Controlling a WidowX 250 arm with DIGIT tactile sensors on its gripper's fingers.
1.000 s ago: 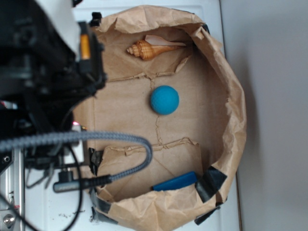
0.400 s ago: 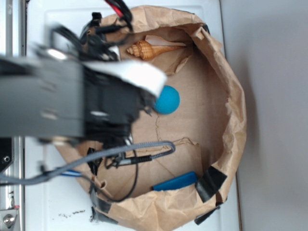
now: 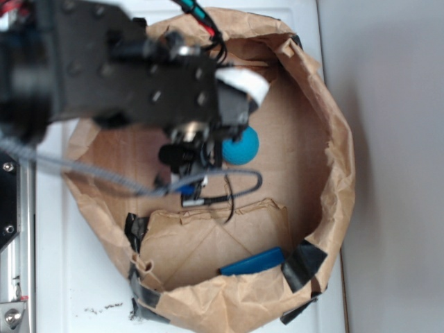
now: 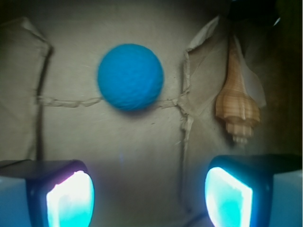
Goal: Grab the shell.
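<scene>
The claw (image 4: 149, 198) hangs spread wide inside a crumpled brown paper tub (image 3: 340, 173) that sits on a white desk (image 3: 69, 277). In the wrist view its 2 fingers (image 4: 61, 194) glow cyan at the bottom corners, with bare paper floor between them and nothing pinched.

The blue ball (image 4: 130, 76) serves as the landmark. In the wrist view it lies on the paper floor above the gap between the fingers, nearer the left one. The shell (image 4: 237, 106), orange-tan and ribbed, lies well to the right of the ball, beyond a torn paper crease, with its knobbly stepped end towards the right finger and its thin end running up and away. It sits just above that finger, apart from it. A pale flared lip runs along the shell's right side.

In the exterior view the black arm (image 3: 125, 76) covers the upper left of the tub; the ball (image 3: 243, 147) shows only partly at the arm's lower right edge, and the shell is hidden under the arm. A flat blue block (image 3: 253, 261) lies well below the ball, near the tub's lower wall, beside a patch of black tape (image 3: 305, 263).
</scene>
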